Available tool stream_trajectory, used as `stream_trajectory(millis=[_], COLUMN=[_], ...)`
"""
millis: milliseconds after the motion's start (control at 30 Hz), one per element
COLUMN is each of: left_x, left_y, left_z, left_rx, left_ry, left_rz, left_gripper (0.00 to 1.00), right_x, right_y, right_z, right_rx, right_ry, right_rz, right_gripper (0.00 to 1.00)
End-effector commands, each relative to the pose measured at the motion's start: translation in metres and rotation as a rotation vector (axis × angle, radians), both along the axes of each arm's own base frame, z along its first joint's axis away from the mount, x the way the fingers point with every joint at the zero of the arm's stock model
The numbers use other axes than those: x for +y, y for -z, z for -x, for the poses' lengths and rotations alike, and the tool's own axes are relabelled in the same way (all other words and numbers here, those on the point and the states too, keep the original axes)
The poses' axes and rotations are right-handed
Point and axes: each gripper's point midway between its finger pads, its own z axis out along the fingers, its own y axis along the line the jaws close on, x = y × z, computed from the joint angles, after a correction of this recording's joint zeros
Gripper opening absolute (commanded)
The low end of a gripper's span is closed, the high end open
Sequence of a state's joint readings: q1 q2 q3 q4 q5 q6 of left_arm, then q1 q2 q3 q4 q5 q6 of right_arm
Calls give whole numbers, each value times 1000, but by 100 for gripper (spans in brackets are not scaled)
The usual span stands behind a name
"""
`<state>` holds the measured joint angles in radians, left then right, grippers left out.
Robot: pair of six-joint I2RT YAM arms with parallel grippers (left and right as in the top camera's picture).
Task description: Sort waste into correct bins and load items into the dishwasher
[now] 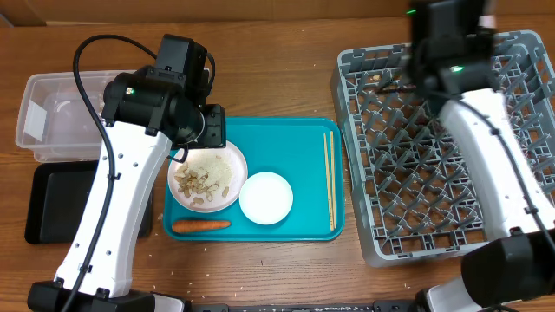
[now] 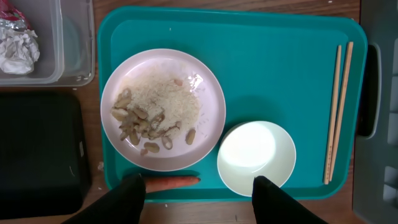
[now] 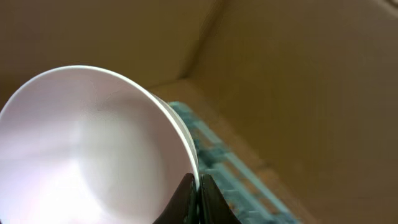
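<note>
I'm in the loading step. My right gripper (image 3: 198, 194) is pinched tight on the rim of a pale bowl (image 3: 93, 143), held on edge over the far side of the grey dish rack (image 1: 390, 173). Next I must lower it between pegs before letting go. My left gripper (image 2: 198, 186) hangs about half open and empty over the teal tray (image 2: 273, 68), where the plate (image 2: 210, 93) of food scraps (image 2: 146, 124), the carrot (image 2: 173, 182), a second bowl (image 2: 256, 157) and the chopsticks (image 2: 336, 112) wait. Foil wrappers (image 2: 17, 46) lie in the clear tub (image 2: 78, 43). The table (image 1: 286, 277) is brown wood. Behind the bowl the room looks like plain tan wall, though it's blurred.
</note>
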<state>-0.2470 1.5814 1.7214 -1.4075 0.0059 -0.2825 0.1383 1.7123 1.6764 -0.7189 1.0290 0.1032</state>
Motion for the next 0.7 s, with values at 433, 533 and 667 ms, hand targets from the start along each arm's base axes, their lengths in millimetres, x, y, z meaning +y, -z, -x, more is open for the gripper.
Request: stream_trajectory(millis=[433, 533, 667], left_x=[2, 2, 2], left_y=[-4, -4, -4], left_z=[-1, -1, -2], left_rx=[-17, -17, -18], left_ry=[-13, -12, -12], left_rz=[-7, -6, -5], left_gripper=[58, 58, 57], right_x=[-175, -188, -192], right_y=[42, 66, 101], right_z=[41, 41, 35], right_rx=[134, 199, 282], right_ry=[493, 515, 518], right_rz=[148, 152, 158], right_gripper=[4, 4, 4])
